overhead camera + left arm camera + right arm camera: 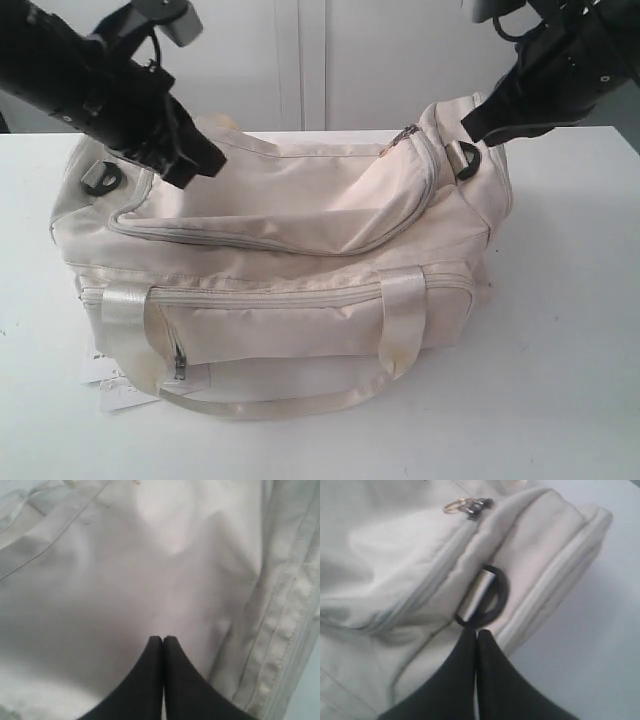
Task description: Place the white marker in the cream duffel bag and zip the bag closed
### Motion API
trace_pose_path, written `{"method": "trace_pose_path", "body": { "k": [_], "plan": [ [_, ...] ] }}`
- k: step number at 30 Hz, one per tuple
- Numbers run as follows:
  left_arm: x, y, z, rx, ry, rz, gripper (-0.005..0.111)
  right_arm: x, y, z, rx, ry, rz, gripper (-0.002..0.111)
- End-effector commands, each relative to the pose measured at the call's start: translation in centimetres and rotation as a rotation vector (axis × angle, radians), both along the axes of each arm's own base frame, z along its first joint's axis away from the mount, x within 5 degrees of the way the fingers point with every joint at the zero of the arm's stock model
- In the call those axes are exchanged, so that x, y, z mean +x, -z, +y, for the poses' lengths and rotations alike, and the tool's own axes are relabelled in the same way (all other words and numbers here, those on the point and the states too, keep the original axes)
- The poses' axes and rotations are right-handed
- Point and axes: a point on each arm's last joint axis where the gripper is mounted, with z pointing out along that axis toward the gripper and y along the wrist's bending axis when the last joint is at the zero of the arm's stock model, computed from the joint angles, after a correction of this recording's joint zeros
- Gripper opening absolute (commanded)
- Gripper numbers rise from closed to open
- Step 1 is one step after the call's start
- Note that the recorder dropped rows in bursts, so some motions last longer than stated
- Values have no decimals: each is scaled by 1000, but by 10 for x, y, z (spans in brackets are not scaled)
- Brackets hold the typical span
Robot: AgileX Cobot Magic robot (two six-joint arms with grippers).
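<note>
Tag (103, 385) half under cream duffel bag (300, 200)

Ahead of your left claw (162, 639), the fabric of the cream duffel bag (300, 210) fills the whole way, with no gap to pass through. Just ahead of your right claw (477, 631) sits the black end ring (496, 594). To one side of that claw, past the bag's end, bare surface (590, 645) lies open.
</note>
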Motion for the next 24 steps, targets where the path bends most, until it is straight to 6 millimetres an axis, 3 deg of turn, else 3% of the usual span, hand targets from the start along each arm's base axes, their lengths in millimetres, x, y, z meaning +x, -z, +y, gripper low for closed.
{"method": "trace_pose_path", "body": {
  "k": [1,5,14,24],
  "plan": [
    [-1,-2,36,52,-176,59,0,1,-3,-22,-93,112,-20,0],
    [-1,-3,69,89,-339,105,0,0,-4,-42,-78,200,-15,0],
    [-14,-15,120,126,-615,77,0,-7,-10,-72,-26,356,-47,0],
    [-58,-15,124,52,-706,-125,0,-54,-37,-65,115,443,-443,0]
  ]
}}
